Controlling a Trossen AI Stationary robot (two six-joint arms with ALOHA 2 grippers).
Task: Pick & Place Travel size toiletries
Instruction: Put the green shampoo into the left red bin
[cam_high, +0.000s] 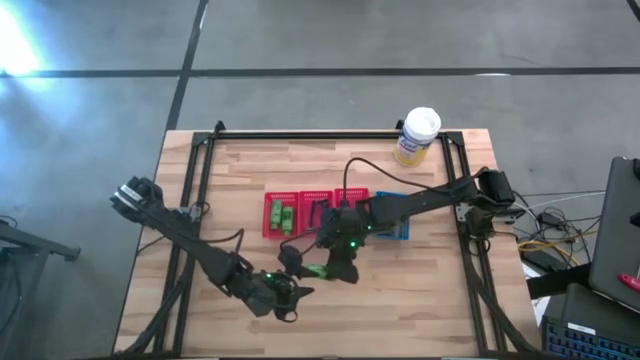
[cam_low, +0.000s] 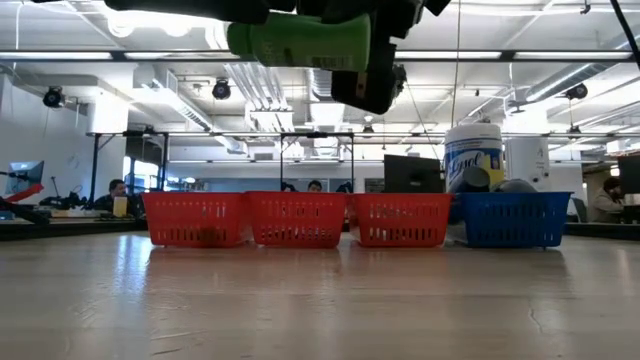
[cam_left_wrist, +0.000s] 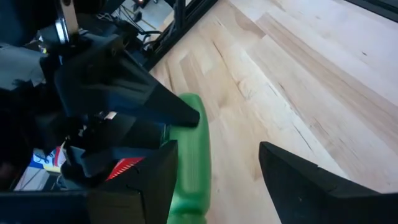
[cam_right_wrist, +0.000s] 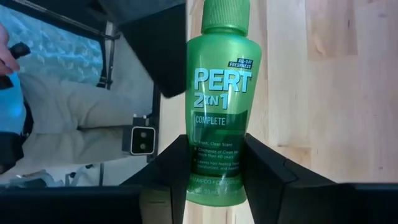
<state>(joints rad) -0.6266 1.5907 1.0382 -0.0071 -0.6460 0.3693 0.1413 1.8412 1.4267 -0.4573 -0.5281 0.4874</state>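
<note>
while its base seems hidden, right gripper (cam_right_wrist: 214, 177) clamps green bottle (cam_right_wrist: 222, 93).

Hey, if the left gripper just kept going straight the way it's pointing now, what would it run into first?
Most likely the green bottle, held by the right gripper just ahead of the open left gripper. The bottle already sits near the gap between the left fingers, though depth is hard to judge.

The green mini bottle (cam_right_wrist: 219, 106) carries the only print I can properly read: "PERT 2IN1" in big white letters, "ALL-DAY FRESHNESS" arched small above it, and "COMPLETE" on a darker band beneath. The finer lines lower on its label are too small to read.
</note>
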